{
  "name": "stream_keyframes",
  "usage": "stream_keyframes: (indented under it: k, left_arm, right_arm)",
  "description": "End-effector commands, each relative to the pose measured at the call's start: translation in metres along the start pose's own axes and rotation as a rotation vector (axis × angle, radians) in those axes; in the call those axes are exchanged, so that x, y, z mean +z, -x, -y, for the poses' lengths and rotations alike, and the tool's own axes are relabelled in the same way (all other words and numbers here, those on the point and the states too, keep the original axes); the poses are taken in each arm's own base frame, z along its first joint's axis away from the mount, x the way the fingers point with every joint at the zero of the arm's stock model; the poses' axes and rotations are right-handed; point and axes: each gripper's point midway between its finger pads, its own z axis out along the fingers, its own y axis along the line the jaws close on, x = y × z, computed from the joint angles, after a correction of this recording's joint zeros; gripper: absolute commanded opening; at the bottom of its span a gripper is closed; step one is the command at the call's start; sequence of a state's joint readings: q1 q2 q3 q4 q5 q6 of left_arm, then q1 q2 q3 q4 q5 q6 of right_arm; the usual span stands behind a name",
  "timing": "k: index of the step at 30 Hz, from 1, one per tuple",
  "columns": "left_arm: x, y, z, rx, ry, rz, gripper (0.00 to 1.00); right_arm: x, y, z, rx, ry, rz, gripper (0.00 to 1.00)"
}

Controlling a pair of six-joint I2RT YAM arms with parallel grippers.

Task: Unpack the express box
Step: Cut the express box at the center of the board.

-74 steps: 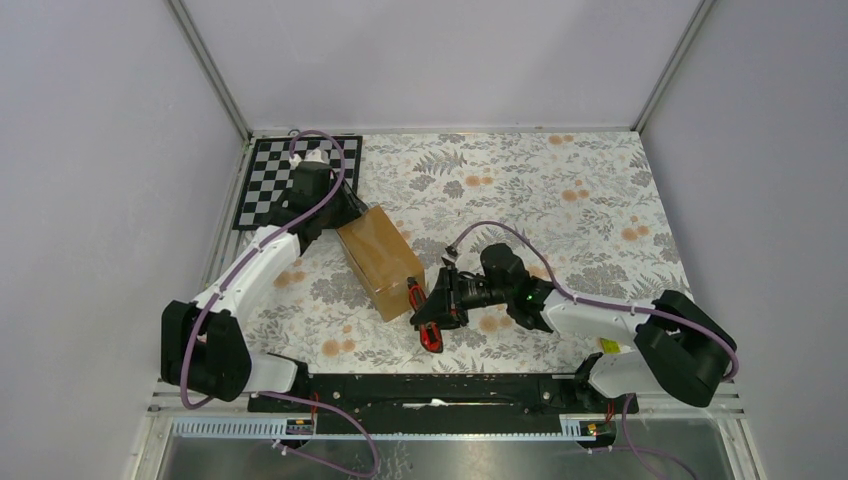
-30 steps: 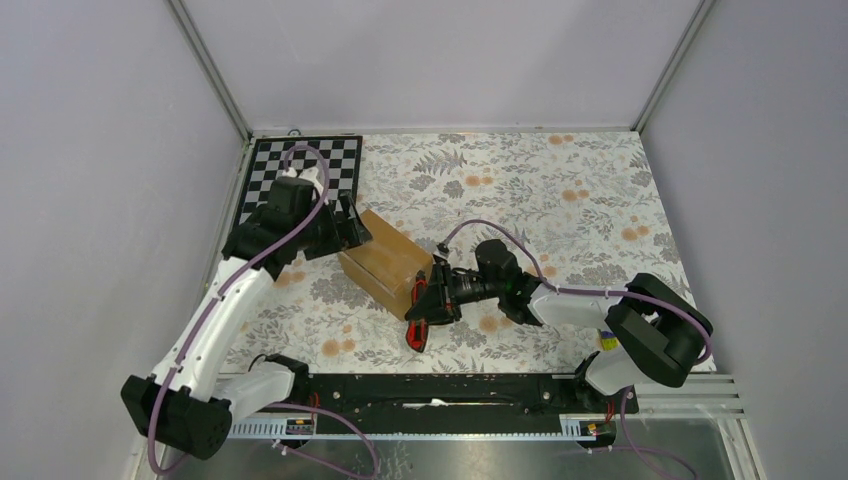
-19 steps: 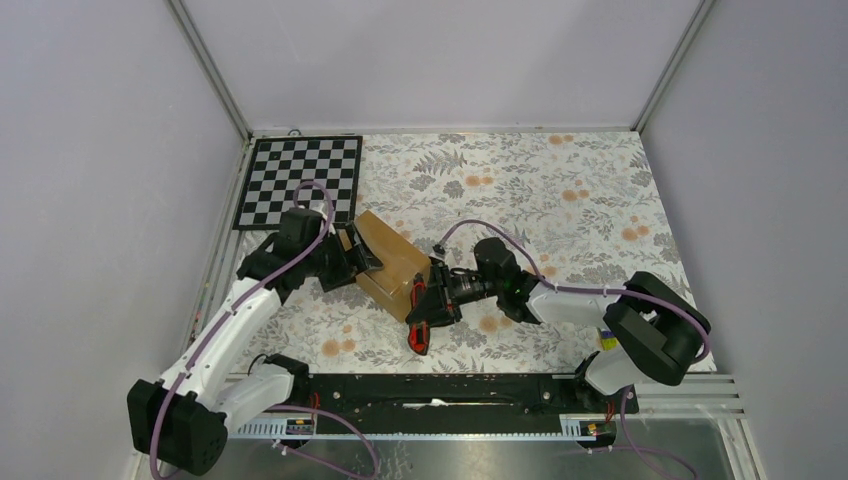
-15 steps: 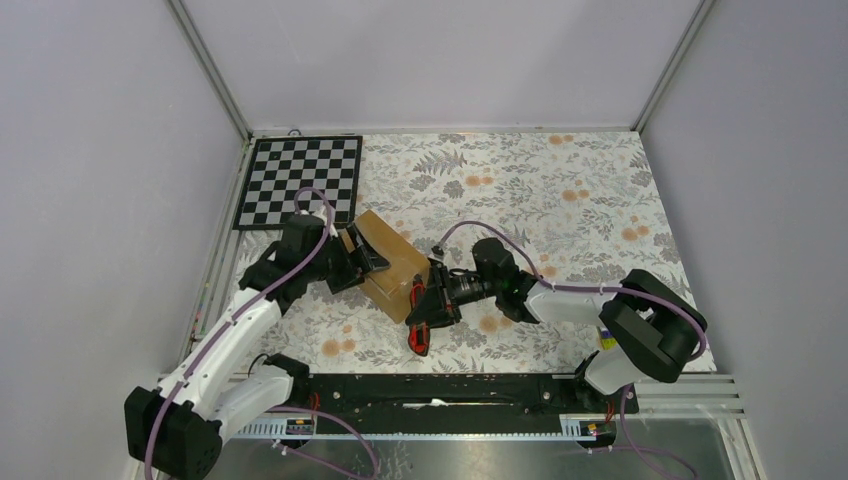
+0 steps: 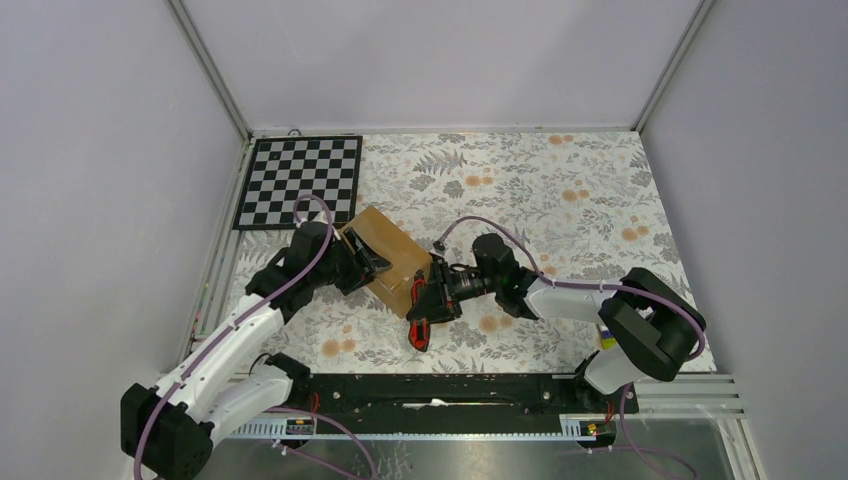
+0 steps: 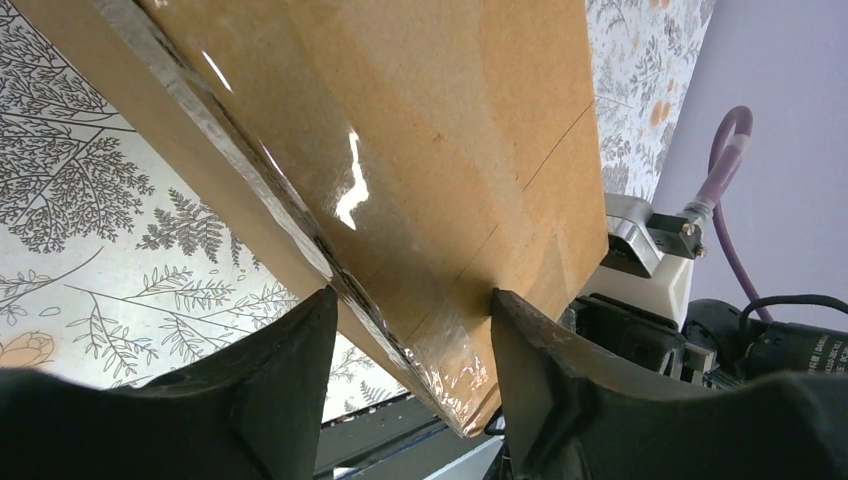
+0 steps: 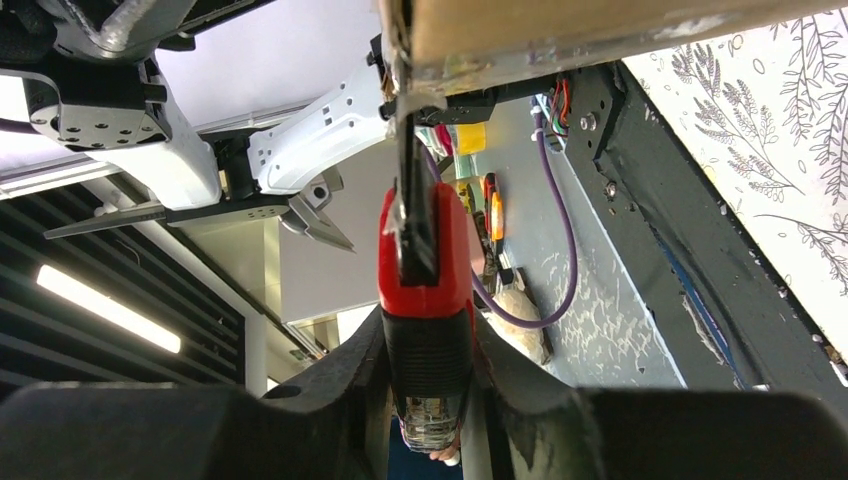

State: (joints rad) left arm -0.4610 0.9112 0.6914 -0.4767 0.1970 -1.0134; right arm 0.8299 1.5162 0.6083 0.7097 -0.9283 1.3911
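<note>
The brown cardboard box (image 5: 388, 252) lies shut on the flowered table (image 5: 570, 190), with clear tape over its seams, so nothing inside it shows. Its left side sits between the fingers of the left gripper (image 6: 410, 310), which straddle a taped edge; I cannot tell whether they press it. The right gripper (image 7: 425, 345) is clamped on a red-handled cutter (image 7: 425, 265), whose blade reaches the box's near-right corner.

Robot lab, calib checkerboard (image 5: 300, 182), walled cell (image 5: 430, 60)
</note>
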Motion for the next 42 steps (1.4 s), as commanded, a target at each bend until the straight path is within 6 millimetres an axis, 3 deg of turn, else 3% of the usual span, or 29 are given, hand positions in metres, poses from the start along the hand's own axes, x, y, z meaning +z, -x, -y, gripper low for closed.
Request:
stream_keyframes:
  k: [1, 12, 25, 35, 42]
  left_arm:
    - [-0.005, 0.003, 0.045, -0.031, -0.172, 0.024, 0.54]
    - [-0.003, 0.007, 0.038, -0.004, -0.085, 0.050, 0.53]
    - [-0.006, 0.006, 0.042, -0.003, -0.087, 0.058, 0.51]
    - [-0.011, 0.010, 0.043, 0.051, -0.060, 0.062, 0.58]
    - [-0.010, 0.008, 0.043, 0.062, -0.065, 0.051, 0.59]
  right_arm:
    - [0.004, -0.018, -0.022, -0.120, 0.037, -0.111, 0.00]
    - [0.000, -0.024, -0.009, -0.118, -0.009, -0.097, 0.00]
    - [-0.005, -0.028, -0.016, -0.146, -0.010, -0.101, 0.00]
    - [-0.015, -0.035, -0.001, -0.120, -0.068, -0.081, 0.00]
    - [-0.019, -0.042, -0.007, -0.149, -0.045, -0.092, 0.00]
